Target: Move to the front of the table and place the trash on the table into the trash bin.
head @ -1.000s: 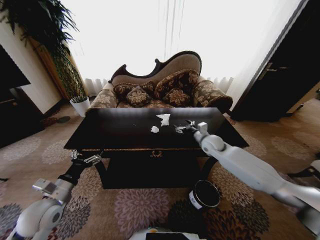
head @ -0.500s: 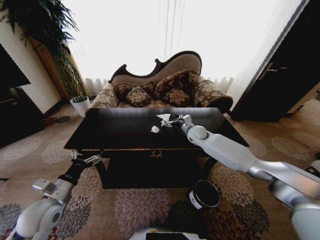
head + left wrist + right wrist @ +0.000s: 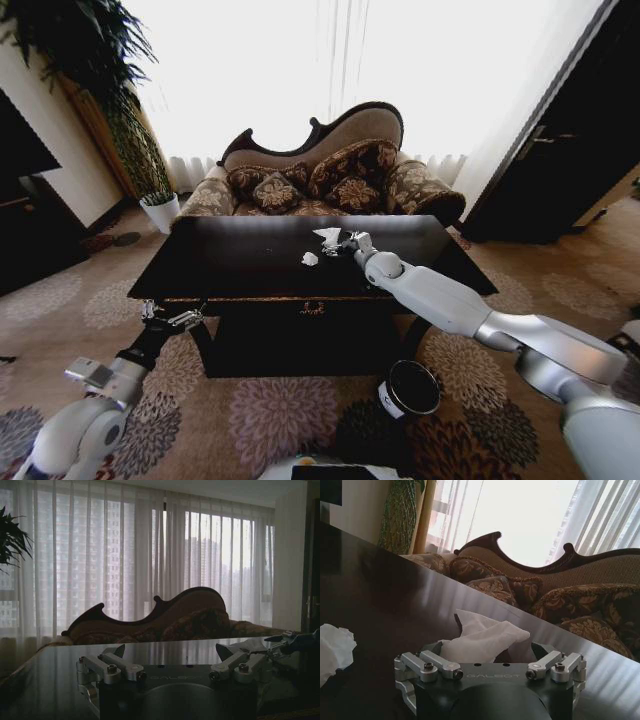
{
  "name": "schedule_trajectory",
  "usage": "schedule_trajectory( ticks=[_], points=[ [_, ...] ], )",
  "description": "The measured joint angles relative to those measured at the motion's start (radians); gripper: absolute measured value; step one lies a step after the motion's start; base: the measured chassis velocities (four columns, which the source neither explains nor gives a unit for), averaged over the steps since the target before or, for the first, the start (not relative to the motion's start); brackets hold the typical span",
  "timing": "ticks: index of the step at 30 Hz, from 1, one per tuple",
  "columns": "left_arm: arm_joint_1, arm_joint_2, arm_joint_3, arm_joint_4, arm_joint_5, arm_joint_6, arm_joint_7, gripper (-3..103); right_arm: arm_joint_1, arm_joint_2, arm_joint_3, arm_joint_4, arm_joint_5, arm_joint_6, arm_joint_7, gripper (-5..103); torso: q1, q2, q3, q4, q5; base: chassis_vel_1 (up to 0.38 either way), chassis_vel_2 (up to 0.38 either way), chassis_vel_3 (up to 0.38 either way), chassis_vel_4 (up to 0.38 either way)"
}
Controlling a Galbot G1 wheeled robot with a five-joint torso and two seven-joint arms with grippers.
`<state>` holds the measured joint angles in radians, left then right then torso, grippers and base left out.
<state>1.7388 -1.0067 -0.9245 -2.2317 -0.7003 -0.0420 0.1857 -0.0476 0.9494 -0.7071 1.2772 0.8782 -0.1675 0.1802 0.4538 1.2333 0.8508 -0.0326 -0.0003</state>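
Observation:
Two white crumpled paper scraps of the trash lie on the glossy black table (image 3: 225, 268): a larger scrap (image 3: 327, 236) toward the back and a smaller scrap (image 3: 310, 259) nearer me. My right gripper (image 3: 340, 243) reaches over the table and stands open around the larger scrap (image 3: 487, 636), one finger on each side. The smaller scrap (image 3: 334, 648) lies off to one side of it. The trash bin (image 3: 410, 389) stands on the carpet below the table's front right. My left gripper (image 3: 170, 318) hangs open near the table's front left corner, holding nothing.
An ornate sofa (image 3: 330, 165) with patterned cushions stands right behind the table before bright curtained windows. A tall plant (image 3: 95, 70) and a white pot (image 3: 160, 210) are at the back left. Dark doors (image 3: 570, 140) close the right side. Patterned carpet surrounds the table.
My right arm has swung left and farther across the table, bringing its gripper from the middle right of the tabletop up to the larger paper scrap. The left arm has stayed still.

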Motion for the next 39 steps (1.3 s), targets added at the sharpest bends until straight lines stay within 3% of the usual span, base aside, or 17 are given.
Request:
schedule_trajectory(
  ticks=[3,6,14,22,24,26,30,39],
  points=[
    [0.0,0.0,0.0,0.0,0.0,0.0,0.0,100,-0.004,0.0,0.001,0.002,-0.002,0.002,-0.004,95,0.0,0.0,0.0,0.0001,0.0,0.0,0.0,0.0,0.0],
    [0.0,0.0,0.0,0.0,0.0,0.0,0.0,100,-0.01,-0.002,0.003,0.005,-0.005,0.004,-0.007,79,0.0,0.0,0.0,0.0002,0.0,0.0,0.0,0.0,0.0],
    [0.0,0.0,0.0,0.0,0.0,0.0,0.0,100,-0.022,-0.011,0.011,0.019,-0.008,0.005,-0.008,57,0.0,0.0,0.0,0.0003,0.0,0.0,0.0,0.0,0.0],
    [0.0,0.0,0.0,0.0,0.0,0.0,0.0,100,-0.048,-0.03,0.031,0.046,-0.008,0.005,-0.008,20,0.0,0.0,0.0,0.0001,0.0001,0.0,0.0,0.0,0.0],
    [0.0,0.0,0.0,0.0,0.0,0.0,0.0,100,-0.052,-0.032,0.034,0.05,-0.008,0.005,-0.007,20,0.0,0.0,0.0,0.0001,0.0001,0.0,0.0,0.0,0.0],
    [0.0,0.0,0.0,0.0,0.0,0.0,0.0,100,-0.061,-0.039,0.042,0.06,-0.007,0.004,-0.005,9,0.0,0.0,0.0,0.0001,0.0001,0.0,0.0,0.0,0.0],
    [0.0,0.0,0.0,0.0,0.0,0.0,0.0,100,-0.065,-0.045,0.05,0.071,-0.003,0.004,-0.003,1,0.0,0.0,0.0,0.0001,0.0001,0.0,0.0,0.0,0.0],
    [0.0,0.0,0.0,0.0,0.0,0.0,0.0,100,-0.066,-0.066,0.067,0.11,0.024,-0.001,0.013,0,0.0,0.0,0.0,0.0001,0.0001,0.0,0.0,0.0,0.0]
  ],
)
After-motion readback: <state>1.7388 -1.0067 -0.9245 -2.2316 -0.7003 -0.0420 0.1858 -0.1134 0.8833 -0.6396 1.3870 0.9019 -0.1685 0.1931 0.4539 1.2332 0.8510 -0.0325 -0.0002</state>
